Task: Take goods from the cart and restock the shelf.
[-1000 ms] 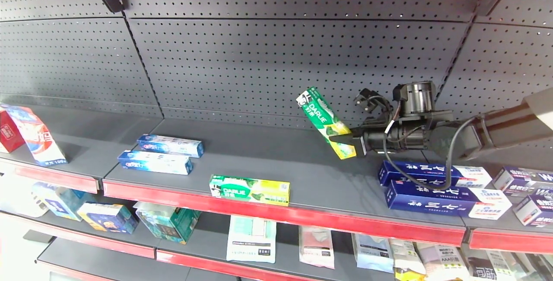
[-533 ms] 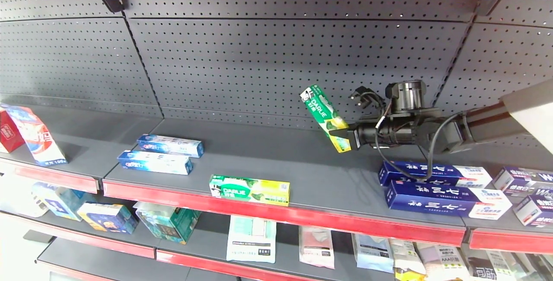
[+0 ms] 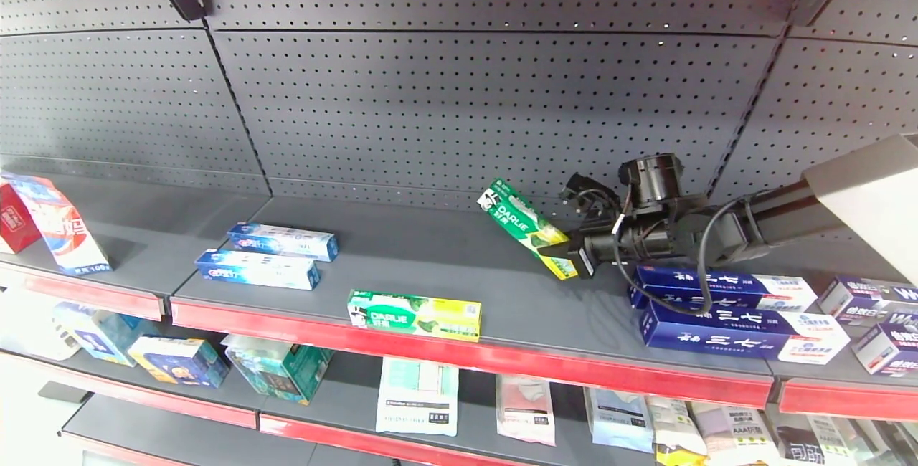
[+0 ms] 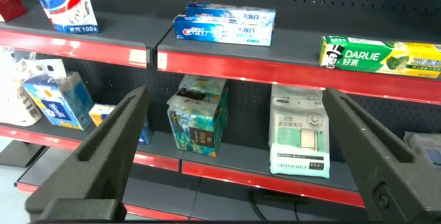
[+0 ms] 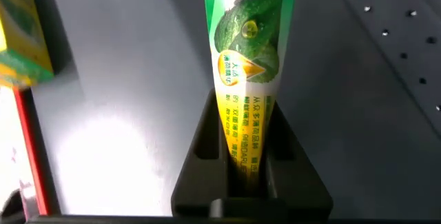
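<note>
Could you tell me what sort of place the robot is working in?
Probably a shop aisle: a pegboard-backed shelf with red front edges, toothpaste boxes lying on it, packaged goods on the tier below.

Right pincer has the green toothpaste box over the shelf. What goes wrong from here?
1. The right pincer grips the green toothpaste box by one end only, tilted; released like this it may drop skewed, or pivot in the grip.
2. The arm's cable loops over the blue boxes beside it; lowering further could nudge them.
</note>
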